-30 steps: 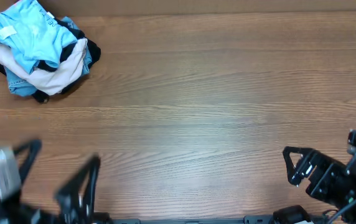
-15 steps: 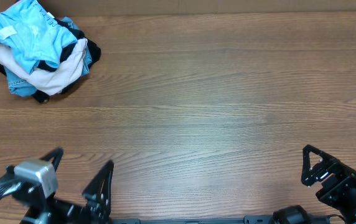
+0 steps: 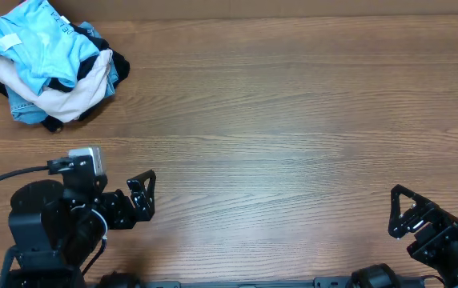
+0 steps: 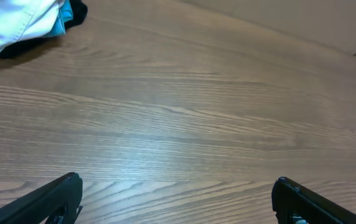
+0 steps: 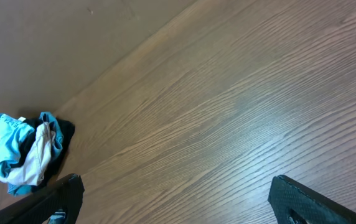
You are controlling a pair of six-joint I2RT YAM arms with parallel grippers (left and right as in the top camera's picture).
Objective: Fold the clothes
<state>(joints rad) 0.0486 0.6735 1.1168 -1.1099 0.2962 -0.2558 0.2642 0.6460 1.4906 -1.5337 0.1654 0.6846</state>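
The sky-blue T-shirt (image 3: 37, 40) lies crumpled on top of a pile of clothes at the table's far left corner, its white tag facing up. It also shows in the right wrist view (image 5: 0, 146), far off at lower left. My left gripper (image 3: 138, 200) is open and empty over bare wood at front left, well short of the pile; its two fingers frame empty table in the left wrist view (image 4: 178, 202). My right gripper (image 3: 409, 214) is open and empty at the front right corner, as its wrist view (image 5: 181, 199) also shows.
Under the T-shirt lie a cream garment (image 3: 77, 92), a denim-blue garment (image 3: 22, 108) and a black garment (image 3: 53, 124). The pile's cream edge (image 4: 10, 22) shows in the left wrist view. The wooden table (image 3: 293, 120) fills the frame.
My left arm has swung in from the front edge toward the table's middle left and turned, fingers still apart. My right arm drew back toward the front right corner, then held.
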